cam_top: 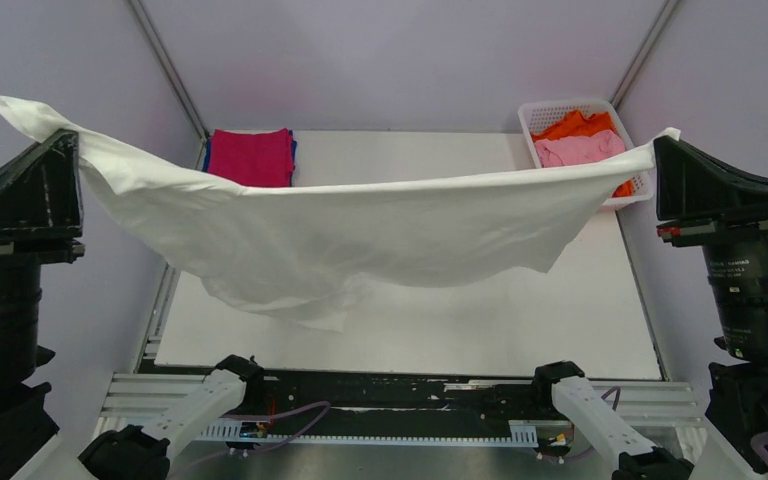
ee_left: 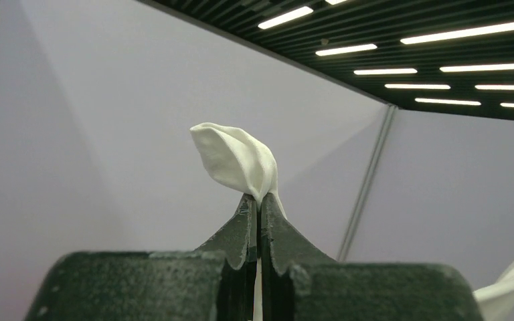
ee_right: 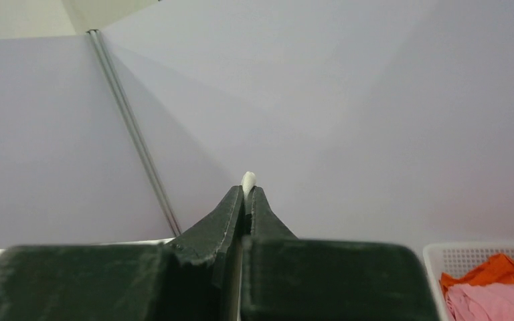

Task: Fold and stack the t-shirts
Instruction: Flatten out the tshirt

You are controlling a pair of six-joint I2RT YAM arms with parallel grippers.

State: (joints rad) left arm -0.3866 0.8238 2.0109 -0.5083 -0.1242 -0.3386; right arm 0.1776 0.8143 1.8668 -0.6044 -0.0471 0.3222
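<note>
A large white t-shirt hangs stretched in the air between my two grippers, sagging over the table with its lowest fold near the front left. My left gripper is shut on its left corner; a white tuft sticks up past the closed fingers. My right gripper is shut on its right corner; a small white tip shows above the closed fingers. A folded magenta t-shirt lies on a blue one at the back left. Orange and pink tees lie in the basket.
The white lattice basket stands at the table's back right, also seen in the right wrist view. The white table top lies below the hanging shirt. Purple walls with metal corner posts enclose the space.
</note>
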